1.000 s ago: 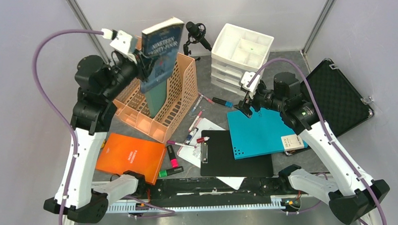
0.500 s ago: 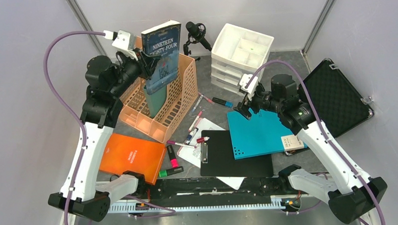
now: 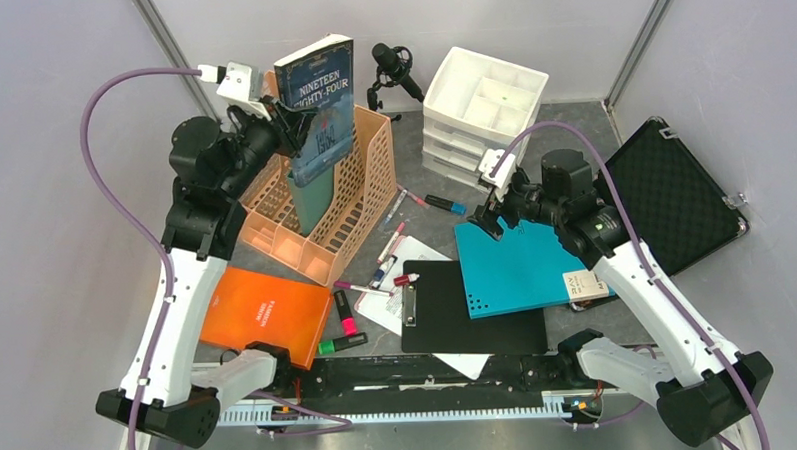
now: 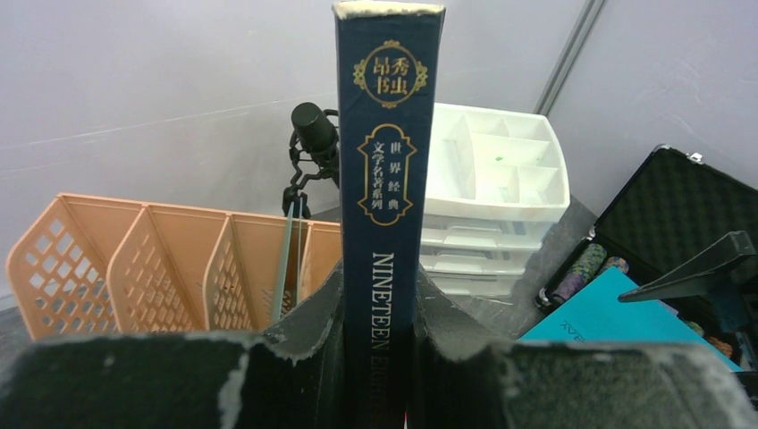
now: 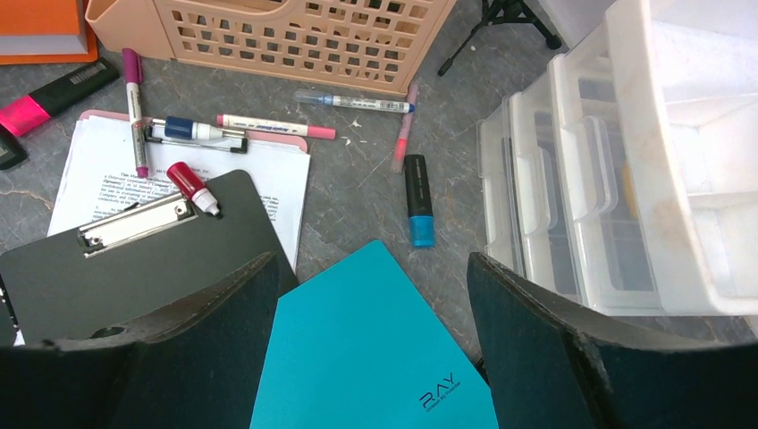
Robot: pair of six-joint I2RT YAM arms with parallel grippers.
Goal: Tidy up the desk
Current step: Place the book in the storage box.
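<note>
**A:** Above the orange rack [image 3: 354, 202], the left gripper [image 4: 375, 326] pinches the navy book [image 4: 389, 179] across its covers, upright. How best to seat it?

**B:** I'd line its lower edge up with the slot beside the green volume [image 3: 312, 203], lower it straight, and let go only once it rests.

**A:** And the right gripper [image 5: 371, 261]?

**B:** Fingers spread, holding nothing, over the teal notebook [image 3: 521, 266] lying on the desk [image 5: 353, 201].
</note>
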